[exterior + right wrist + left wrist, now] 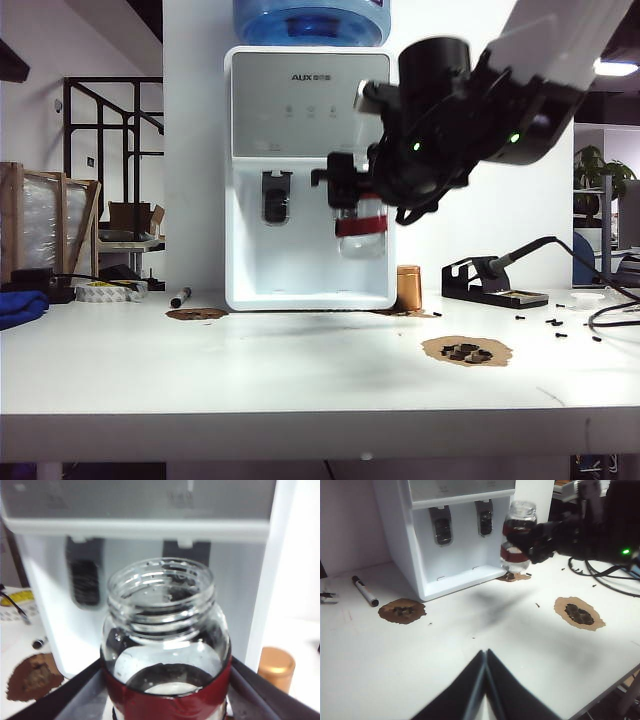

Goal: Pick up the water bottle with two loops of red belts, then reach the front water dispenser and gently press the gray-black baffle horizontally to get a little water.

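Note:
The water bottle (361,228) (518,535) (165,630), clear glass with red bands, hangs upright above the table. My right gripper (352,200) (532,542) (167,702) is shut on its banded body, one finger (75,692) on each side. The bottle is in front of the white water dispenser (310,270) (395,525) (45,610), near the right-hand gray-black baffle (485,520) (192,552); whether it touches the baffle I cannot tell. The other baffle (276,196) (441,526) (85,582) is further left. My left gripper (485,653) is shut and empty, low over the near table.
A copper-brown cylinder (408,288) (275,666) stands right of the dispenser's base. A soldering stand (495,282) and cables sit far right. Brown patches (466,350) (401,611) (579,613) mark the table. A marker (181,296) (365,591) and tape roll (110,291) lie left.

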You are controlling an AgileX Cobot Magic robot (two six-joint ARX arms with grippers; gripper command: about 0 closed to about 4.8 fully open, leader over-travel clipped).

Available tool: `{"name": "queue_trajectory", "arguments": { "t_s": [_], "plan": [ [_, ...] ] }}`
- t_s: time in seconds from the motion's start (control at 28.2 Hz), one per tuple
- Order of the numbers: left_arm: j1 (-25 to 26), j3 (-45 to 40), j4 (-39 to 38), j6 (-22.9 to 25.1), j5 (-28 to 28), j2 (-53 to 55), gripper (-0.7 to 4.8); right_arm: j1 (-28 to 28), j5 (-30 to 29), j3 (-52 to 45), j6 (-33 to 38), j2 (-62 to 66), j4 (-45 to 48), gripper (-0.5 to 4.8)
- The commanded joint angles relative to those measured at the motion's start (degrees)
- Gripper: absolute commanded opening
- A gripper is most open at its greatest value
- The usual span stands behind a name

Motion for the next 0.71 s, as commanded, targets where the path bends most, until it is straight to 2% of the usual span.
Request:
{"name": "queue_trajectory", "arguments": {
  "t_s": [0.04, 0.46, 0.71],
  "plan": [
    [0.1, 0.3, 0.2, 0.0, 0.2, -0.2, -0.04, 0.2, -0.2, 2.6, 0.9, 2.3, 0.0, -0.05],
    [0.1, 0.3, 0.2, 0.0, 0.2, -0.2, -0.04, 1.2, 0.1, 5.3, 0.5, 6.7, 0.0, -0.05],
    [0.1, 0.3, 0.2, 0.0, 0.2, -0.2, -0.04, 1.2, 0.2, 11.0, -1.7, 9.8, -1.4, -0.05]
  ]
}}
